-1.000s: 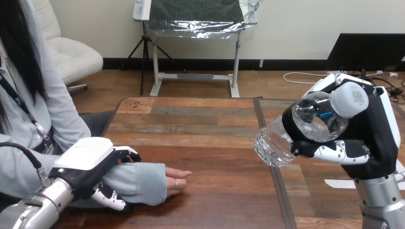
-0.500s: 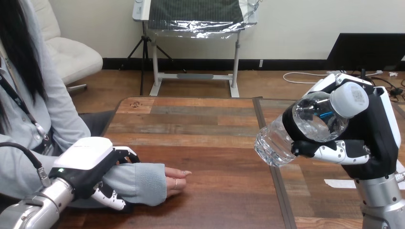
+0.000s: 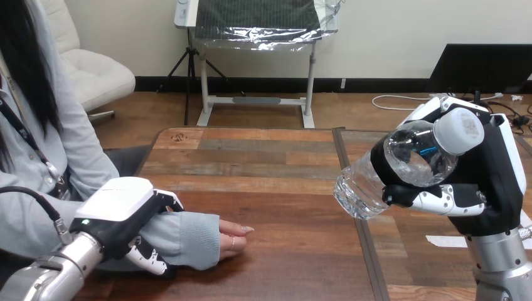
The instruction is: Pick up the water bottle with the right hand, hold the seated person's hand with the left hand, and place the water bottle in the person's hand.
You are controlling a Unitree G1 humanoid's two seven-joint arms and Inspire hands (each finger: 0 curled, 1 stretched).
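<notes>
Aloft over the right part of the wooden table (image 3: 282,188), the water bottle (image 3: 401,166) is clasped, tilted, in the curled fingers of the right hand (image 3: 486,182). The person's forearm (image 3: 188,235) is gripped by the curled fingers of the left hand (image 3: 122,213); the person's hand (image 3: 231,236) is laid on the table, well apart from the bottle.

1 view: head camera, facing forward-down across table (image 3: 276,169), close range.

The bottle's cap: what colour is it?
White, best seen in the head view; the cap tops the clear water bottle in the right hand.
</notes>
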